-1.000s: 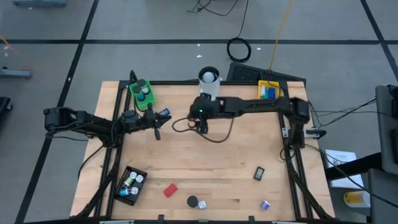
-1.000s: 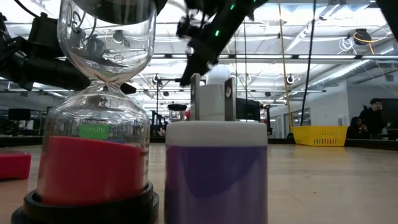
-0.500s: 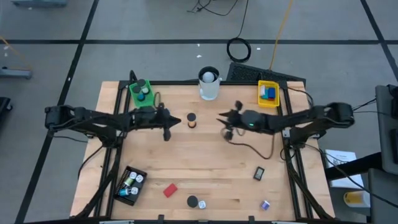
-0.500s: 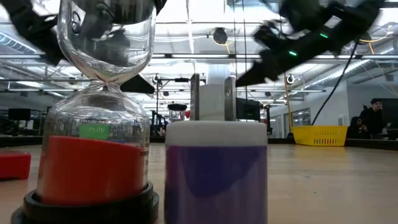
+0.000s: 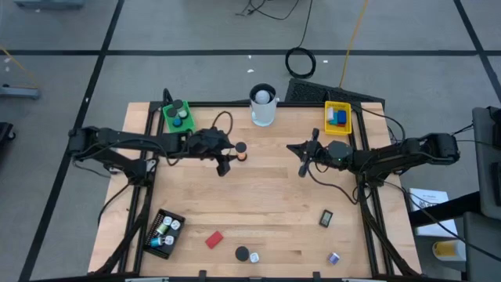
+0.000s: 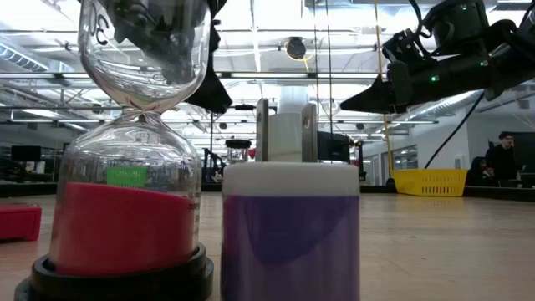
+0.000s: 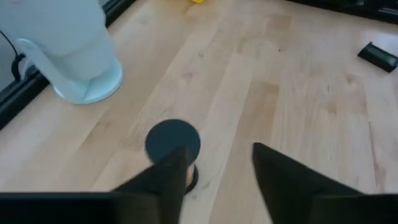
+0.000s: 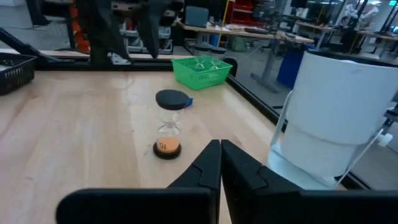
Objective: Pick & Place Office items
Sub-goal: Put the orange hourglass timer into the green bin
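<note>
Left gripper (image 5: 224, 164), fingers parted, hovers beside the small black-capped hourglass with orange sand (image 5: 241, 151) near the desk's far edge; right gripper (image 5: 301, 160), fingers pressed together, holds nothing.

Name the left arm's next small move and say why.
Probably ease the left gripper sideways and down around the small hourglass: its fingers stand parted just above and beside the hourglass's black cap, and the hourglass stands upright and free on the table.

Overhead straight down, low level across the tabletop (close), both wrists sharing the hourglass (image 8: 167, 131).
</note>
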Controlling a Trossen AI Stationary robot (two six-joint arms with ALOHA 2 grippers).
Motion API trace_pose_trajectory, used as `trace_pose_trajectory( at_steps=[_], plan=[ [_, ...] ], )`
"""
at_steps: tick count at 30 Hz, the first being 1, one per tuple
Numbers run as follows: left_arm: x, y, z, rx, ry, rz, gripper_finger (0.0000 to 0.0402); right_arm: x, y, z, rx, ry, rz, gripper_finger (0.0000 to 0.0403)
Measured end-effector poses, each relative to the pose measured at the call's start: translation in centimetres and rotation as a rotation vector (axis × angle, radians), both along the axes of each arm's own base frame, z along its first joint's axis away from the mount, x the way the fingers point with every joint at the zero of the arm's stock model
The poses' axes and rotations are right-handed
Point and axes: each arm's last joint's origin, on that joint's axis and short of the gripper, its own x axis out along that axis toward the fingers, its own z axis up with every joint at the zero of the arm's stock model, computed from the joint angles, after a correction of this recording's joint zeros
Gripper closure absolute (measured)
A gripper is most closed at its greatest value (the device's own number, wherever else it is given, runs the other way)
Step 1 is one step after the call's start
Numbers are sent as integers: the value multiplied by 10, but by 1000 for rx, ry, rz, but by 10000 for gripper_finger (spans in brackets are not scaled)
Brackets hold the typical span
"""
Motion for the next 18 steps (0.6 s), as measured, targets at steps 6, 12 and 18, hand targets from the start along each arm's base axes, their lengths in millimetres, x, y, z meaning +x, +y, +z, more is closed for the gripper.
trace_pose_trajectory(
  at_steps=[6,12,18],
  plan=[
    [23,0,-1,-1,66,-18,97,0,1,1,1,-6,6,401],
    [44,5,-3,81,116,23,26,0,2,1,0,-7,10,402],
    [52,17,-13,94,179,54,11,0,2,0,1,-1,10,402]
  ],
)
